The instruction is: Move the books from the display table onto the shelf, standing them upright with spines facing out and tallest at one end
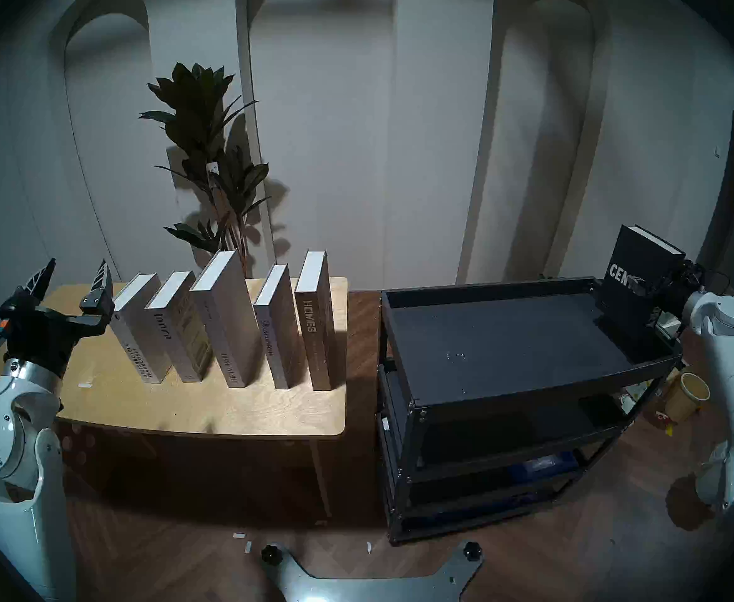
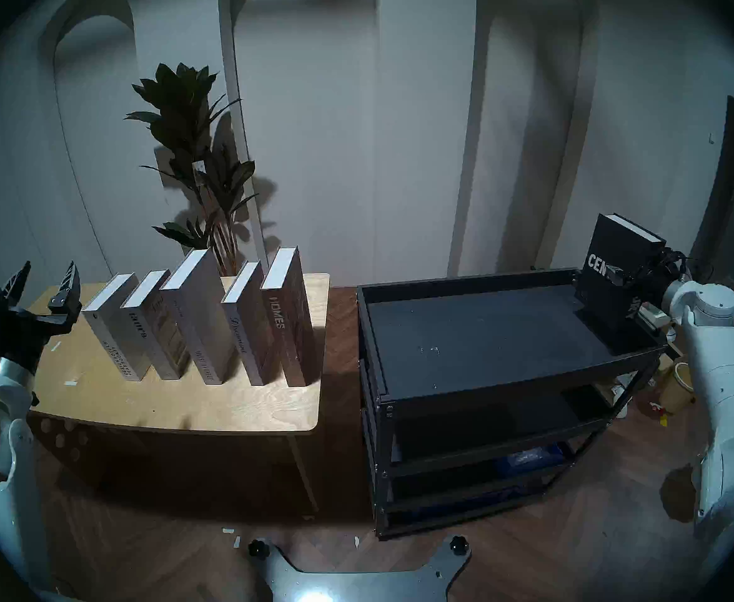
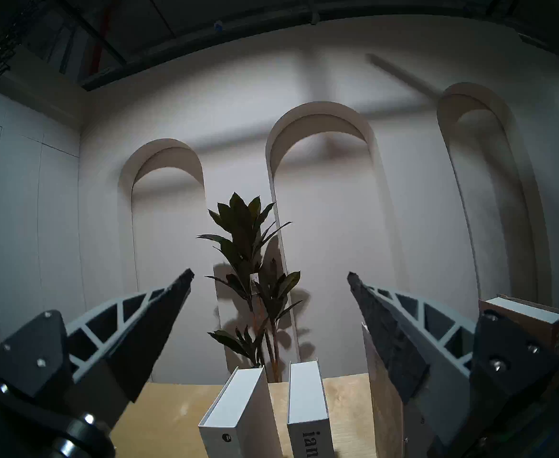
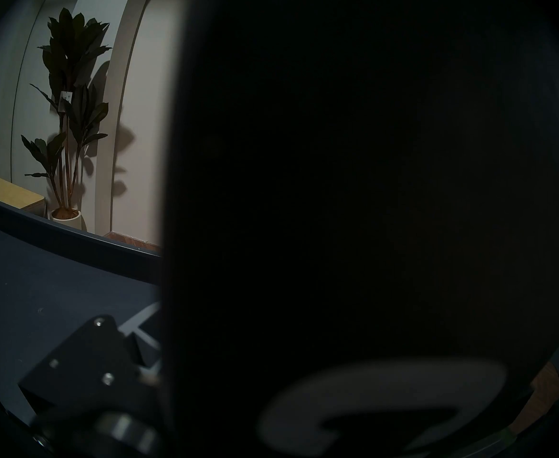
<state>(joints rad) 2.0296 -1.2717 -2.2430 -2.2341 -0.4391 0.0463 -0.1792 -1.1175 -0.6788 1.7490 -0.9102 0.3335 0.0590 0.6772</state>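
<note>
Herringbone wood floor (image 1: pixel 356 523) nearest. Left gripper (image 1: pixel 72 279) at near-left end of display table (image 1: pixel 209 410), jaws wide apart, holding nothing. Five pale books (image 1: pixel 226 323) upright in row on table, spines toward viewer. Black shelf (image 1: pixel 500 349) to right; right gripper (image 1: pixel 656 284) clamps black CENTURY book (image 1: pixel 636 262) over top tray's far-right end. Potted plant (image 1: pixel 209 153) against arched wall.

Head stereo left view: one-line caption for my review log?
Right gripper holds black CENTURY book at the shelf's right end; five books on table.
</note>
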